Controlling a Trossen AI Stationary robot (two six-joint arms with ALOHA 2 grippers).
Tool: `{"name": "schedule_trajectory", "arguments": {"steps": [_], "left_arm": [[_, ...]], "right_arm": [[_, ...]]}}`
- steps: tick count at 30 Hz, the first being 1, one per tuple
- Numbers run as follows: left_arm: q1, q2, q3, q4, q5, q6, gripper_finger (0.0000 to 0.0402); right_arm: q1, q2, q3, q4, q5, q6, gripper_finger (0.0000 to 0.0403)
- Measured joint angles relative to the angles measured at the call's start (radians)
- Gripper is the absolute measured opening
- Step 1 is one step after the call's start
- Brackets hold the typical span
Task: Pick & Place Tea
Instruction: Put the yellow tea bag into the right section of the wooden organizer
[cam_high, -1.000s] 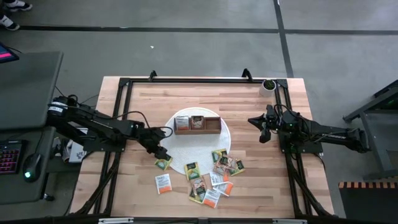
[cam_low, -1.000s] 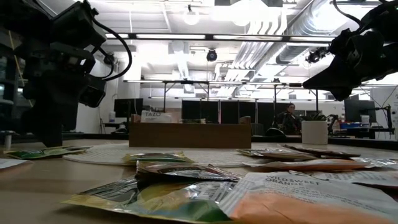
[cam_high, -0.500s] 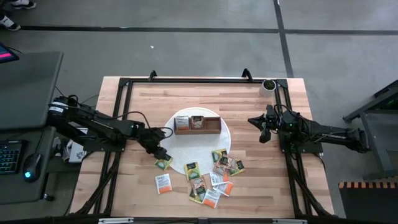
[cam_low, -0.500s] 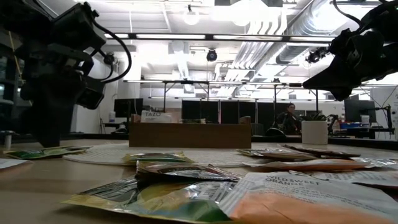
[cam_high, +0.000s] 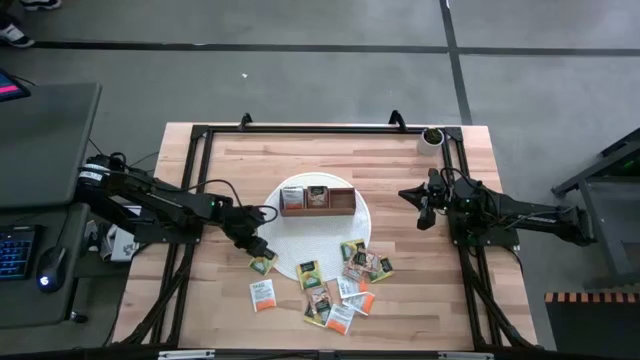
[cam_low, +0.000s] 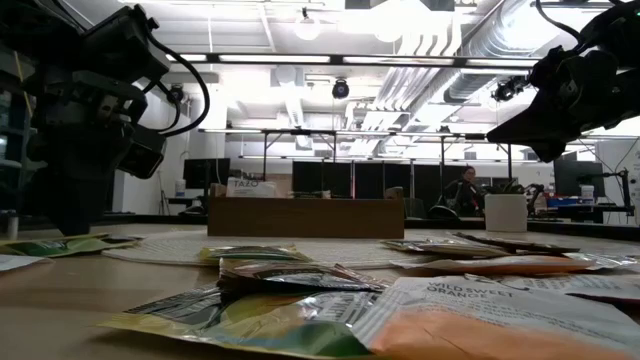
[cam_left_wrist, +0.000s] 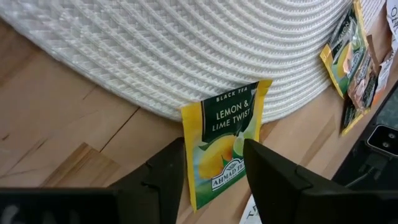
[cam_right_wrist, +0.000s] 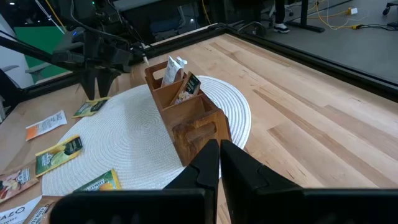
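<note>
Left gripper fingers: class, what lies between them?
In the left wrist view, a lemon tea packet lies between the left gripper's fingers, its far end on the white mat's edge.

My left gripper (cam_left_wrist: 214, 163) has drawn its fingers (cam_left_wrist: 166, 173) in from wide apart until they sit on either side of the lemon-and-lime packet (cam_left_wrist: 225, 140) at the mat's (cam_left_wrist: 186, 50) edge. I can't tell whether they press on it. In the low view the gripper (cam_low: 75, 215) has kept its height over the table (cam_low: 60, 290). In the high view the packet (cam_high: 262, 264) has stayed in place at the mat's rim, and the gripper (cam_high: 259, 250) with it.
</note>
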Motion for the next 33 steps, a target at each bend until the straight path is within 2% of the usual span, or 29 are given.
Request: {"name": "schedule_trajectory", "arguments": {"steps": [14,22,33], "left_arm": [[0.000,-0.001,0.000,0.000,-0.010,0.001,0.0074],[0.000,-0.001,0.000,0.000,-0.010,0.023,0.0008],[0.001,-0.002,0.001,-0.006,0.007,0.075,0.0001]], "right_arm": [[0.000,0.000,0.000,0.000,0.000,0.000,0.0012],[0.000,0.000,0.000,0.000,0.000,0.000,0.0012],[0.000,0.000,0.000,0.000,0.000,0.000,0.0012]]}}
